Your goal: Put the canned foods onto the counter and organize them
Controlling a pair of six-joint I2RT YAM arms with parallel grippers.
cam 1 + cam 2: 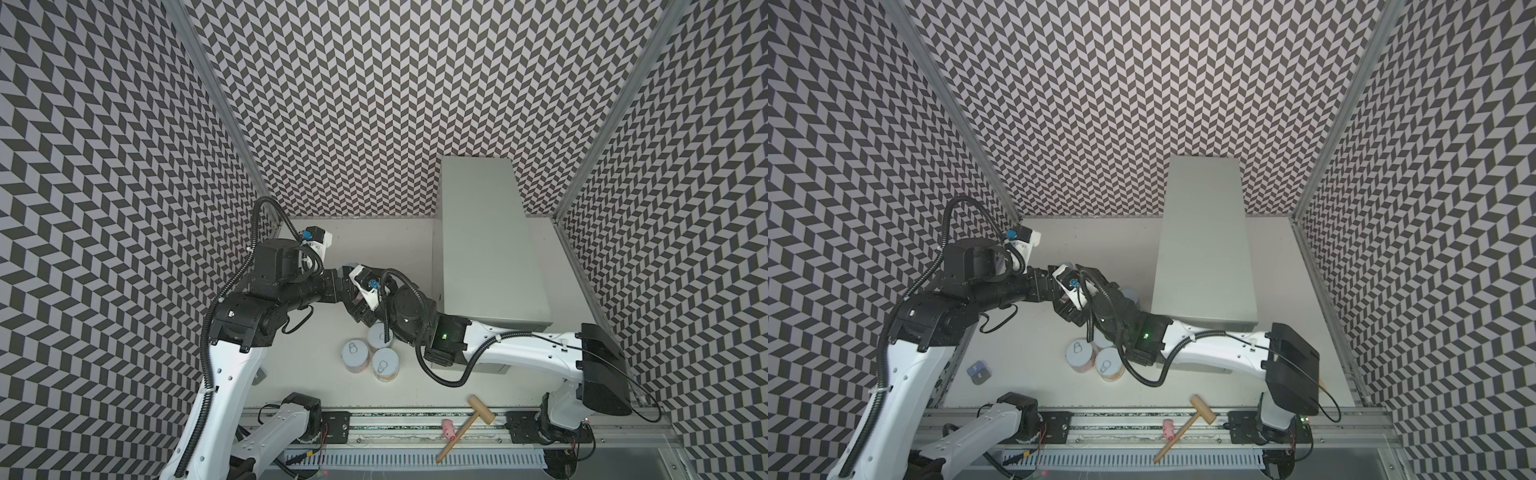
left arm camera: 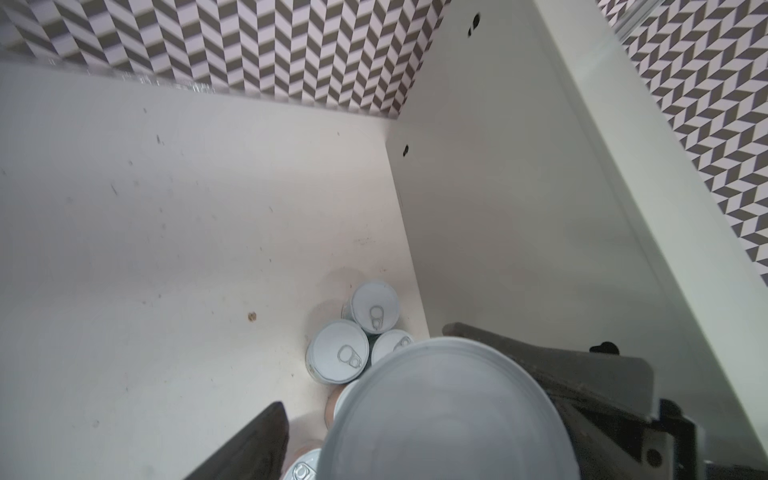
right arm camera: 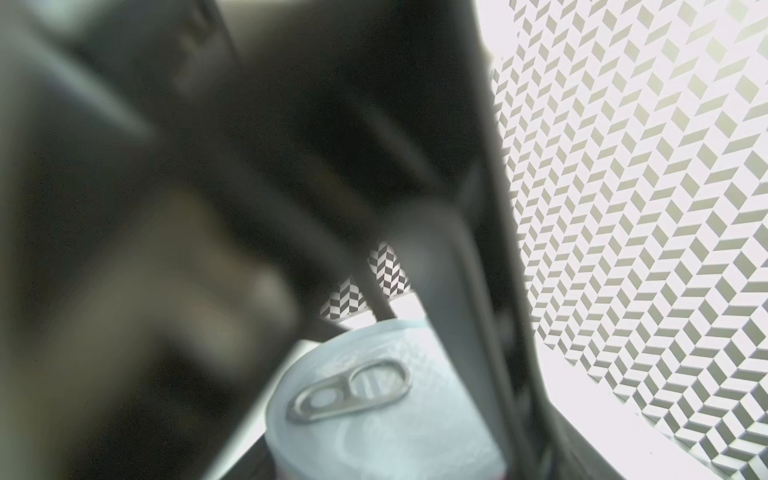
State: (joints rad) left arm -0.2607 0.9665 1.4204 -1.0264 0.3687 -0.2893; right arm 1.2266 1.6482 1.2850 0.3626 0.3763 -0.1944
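**Transfer of one can between the arms, above the table (image 1: 374, 241).** The held can (image 2: 449, 411) hangs in the air where the two arms meet. Its plain end faces the left wrist camera and its pull-tab lid faces the right wrist camera. The left pincer (image 2: 365, 370) stands released, with a clear gap between one finger (image 2: 257, 436) and the can's rim. The right pincer (image 3: 395, 328) is judged to be clenched on the can's sides, since nothing else supports it. Five loose cans (image 2: 338, 351) show on the table below in the left wrist view, some partly hidden. In both top views three of them cluster, touching, at 5 o'clock from the pincers. The grey cabinet (image 1: 486, 232) rises at 2 o'clock from the pincers, and its flat top is bare. Progress is judged to be well along. Several cans are already placed in a group on the table, and one is lifted and in transfer. What remains is to set the held can with the group on the table.
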